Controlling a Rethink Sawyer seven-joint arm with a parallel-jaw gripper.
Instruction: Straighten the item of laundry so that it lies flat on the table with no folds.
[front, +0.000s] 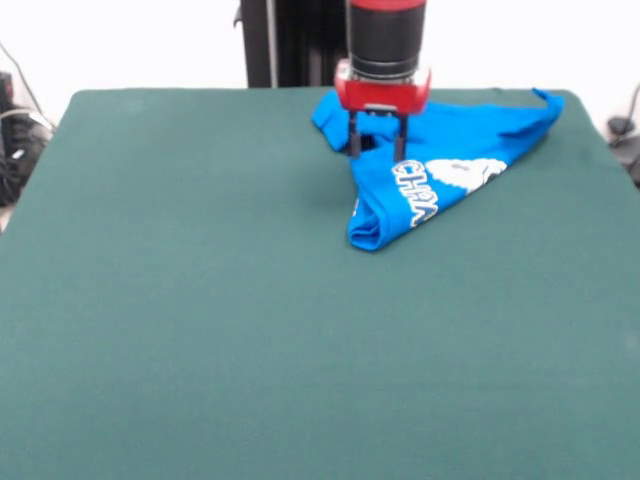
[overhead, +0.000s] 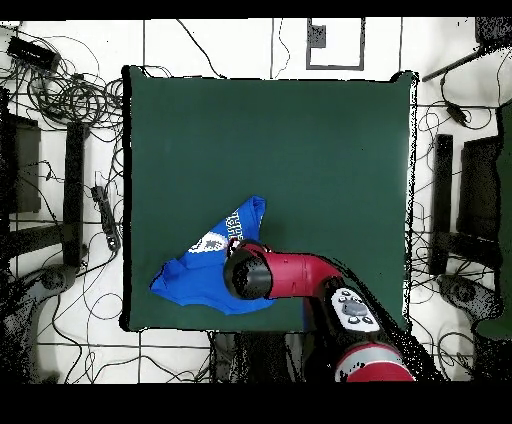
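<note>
Shirt (front: 440, 175) lay bunched at table's (front: 200, 320) far right in front view, long axis running from near fold toward far-right corner. Gripper (front: 377, 150) stood over its left part, fingers apart, holding nothing evident.

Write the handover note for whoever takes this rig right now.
Gripper: open, fingers pointing down over the shirt's upper left part, nothing held as far as the views show.
T-shirt: bunched and folded into a rough triangle near the table's far right corner in the front view, white lettering partly showing.
Done: nothing visibly flattened yet.
Left: unfold it and spread it flat with no folds.
</note>
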